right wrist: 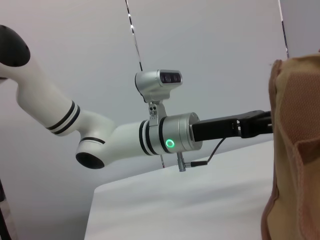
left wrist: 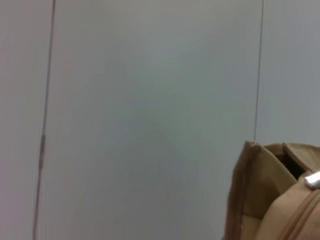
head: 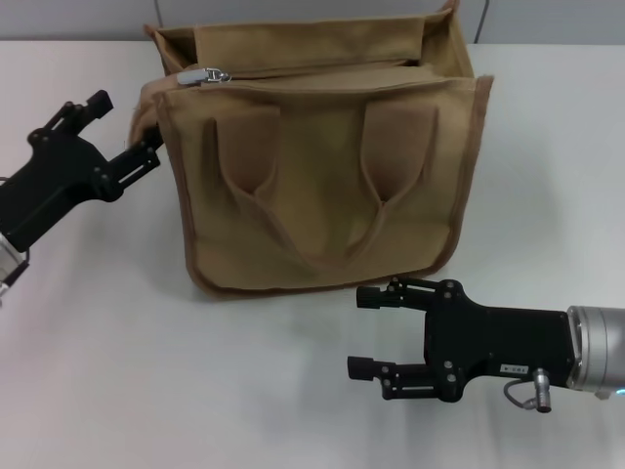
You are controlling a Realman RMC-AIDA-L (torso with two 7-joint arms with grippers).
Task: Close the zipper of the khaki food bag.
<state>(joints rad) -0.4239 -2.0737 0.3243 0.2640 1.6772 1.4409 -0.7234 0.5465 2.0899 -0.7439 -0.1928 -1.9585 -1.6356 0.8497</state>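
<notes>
**Right gripper open in front of the bag, left gripper at its upper corner**

Nearest the head camera, the black right gripper hovers over the white bench, just in front of the boxy tan canvas food bag with brown piping. Its two fingers stand well apart with nothing between them.

The bag stands upright on the bench, its front pocket and two looped fabric handles facing the camera. Along its top panel runs the thin khaki zipper, with the small shiny silver pull tab at the end toward the robot's left. Behind the zip line the top gapes open.

At the bag's upper left corner is the black left gripper; one finger reaches to the bag's side edge, but the gripper is open and does not hold the fabric. The left wrist view shows that corner of the bag and the tab against a pale wall.
</notes>
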